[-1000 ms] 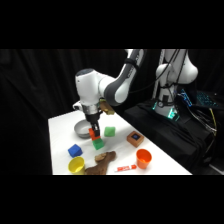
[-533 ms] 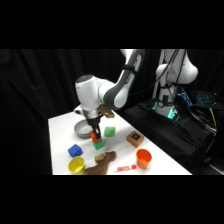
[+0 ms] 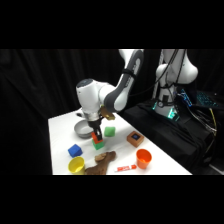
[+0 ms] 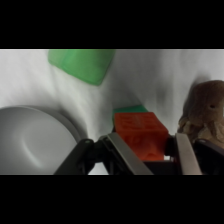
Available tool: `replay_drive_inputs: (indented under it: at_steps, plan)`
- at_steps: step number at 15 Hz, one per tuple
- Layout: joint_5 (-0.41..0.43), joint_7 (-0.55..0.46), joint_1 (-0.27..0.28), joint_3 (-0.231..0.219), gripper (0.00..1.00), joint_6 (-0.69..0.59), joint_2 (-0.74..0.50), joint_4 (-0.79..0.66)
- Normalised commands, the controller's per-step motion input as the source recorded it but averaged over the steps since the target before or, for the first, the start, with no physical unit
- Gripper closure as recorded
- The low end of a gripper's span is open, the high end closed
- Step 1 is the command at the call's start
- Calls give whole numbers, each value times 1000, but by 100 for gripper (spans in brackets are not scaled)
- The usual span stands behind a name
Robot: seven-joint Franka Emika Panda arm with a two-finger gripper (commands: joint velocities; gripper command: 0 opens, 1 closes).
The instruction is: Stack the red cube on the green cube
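My gripper (image 3: 96,133) is shut on the red cube (image 3: 96,136) and holds it right on top of the green cube (image 3: 98,145), near the middle of the table. In the wrist view the red cube (image 4: 141,135) sits between the two metal fingers (image 4: 125,156) of the gripper (image 4: 154,152). Only a strip of the green cube (image 4: 131,108) shows past its far edge. I cannot tell whether the two cubes touch.
A paler green cube (image 3: 109,131) lies just right of the stack and a grey bowl (image 3: 82,130) just left. In front are a blue cube (image 3: 75,150), a yellow cup (image 3: 76,165), a brown figure (image 3: 102,162), a marker (image 3: 126,168), an orange cup (image 3: 143,158) and a brownish block (image 3: 134,138).
The gripper has come down with the red cube, from a little above the green cube to right on top of it. Nothing else on the table has moved.
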Motion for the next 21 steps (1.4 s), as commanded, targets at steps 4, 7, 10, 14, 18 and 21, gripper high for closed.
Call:
replay_drive_inputs:
  at_steps: [4,7,10,14,18,21]
  plan:
    - [104,-152,-67,72,0,45,28,54]
    - [79,-132,-49,54,0,33,-24,21]
    - [32,-100,-21,23,0,-8,-110,-24]
    - [-80,-1,50,-48,0,-90,-265,-95]
    - [-138,47,84,-59,0,-211,-358,-124]
    - [-130,46,71,-30,0,-290,-392,-100]
